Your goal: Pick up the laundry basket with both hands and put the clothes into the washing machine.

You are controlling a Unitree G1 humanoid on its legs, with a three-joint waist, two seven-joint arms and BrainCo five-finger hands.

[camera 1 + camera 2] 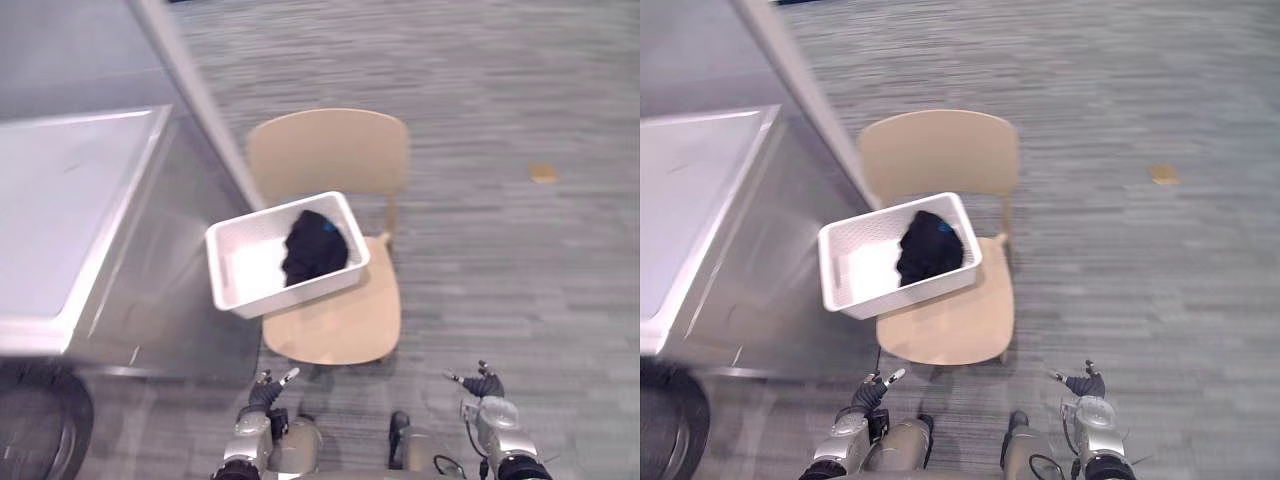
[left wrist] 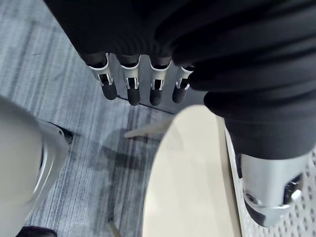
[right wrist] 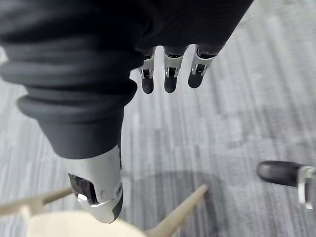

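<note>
A white perforated laundry basket [image 1: 250, 265] rests tilted on the seat of a light wooden chair [image 1: 340, 320], overhanging the seat toward the washer. Dark clothes [image 1: 314, 246] lie bunched inside it. The grey washing machine [image 1: 70, 220] stands at the left, its flat top facing up. My left hand [image 1: 268, 391] hangs low in front of the chair, open and empty, its fingers [image 2: 129, 91] straight over the floor just short of the seat edge. My right hand [image 1: 484, 386] hangs low at the right, open over bare floor, its fingers [image 3: 169, 79] relaxed.
Grey carpet [image 1: 500, 260] spreads to the right and behind the chair. A small tan scrap [image 1: 543, 173] lies on the floor at the far right. A dark round shape [image 1: 35, 430] shows at the washer's lower front corner.
</note>
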